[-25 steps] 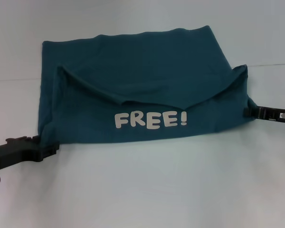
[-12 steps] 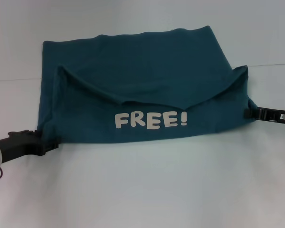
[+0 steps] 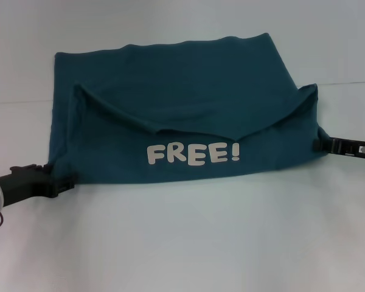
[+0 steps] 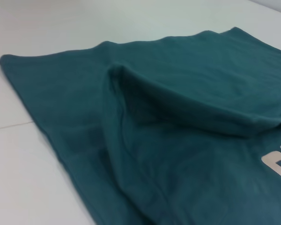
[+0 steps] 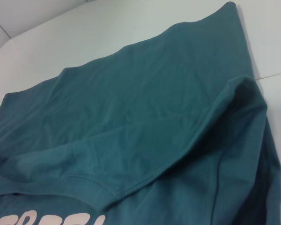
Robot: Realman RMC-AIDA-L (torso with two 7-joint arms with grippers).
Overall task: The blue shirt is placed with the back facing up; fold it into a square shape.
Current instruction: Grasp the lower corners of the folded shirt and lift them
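The blue shirt (image 3: 182, 91) lies spread on the white table, its near part folded back over itself so the white "FREE!" lettering (image 3: 193, 153) faces up. The folded flap's edge sags in the middle. My left gripper (image 3: 64, 184) sits low at the shirt's near left corner, touching the fabric. My right gripper (image 3: 319, 145) is at the near right corner, its tip against the cloth. The left wrist view shows the blue shirt (image 4: 178, 140) and its raised fold up close. The right wrist view shows the blue shirt (image 5: 131, 108) from the other side.
The white table (image 3: 188, 243) stretches bare in front of the shirt and on both sides. A faint seam line (image 3: 18, 101) runs across the table behind the left corner.
My left gripper has shifted slightly up and in toward the shirt's left corner. The right gripper and the shirt look unchanged.
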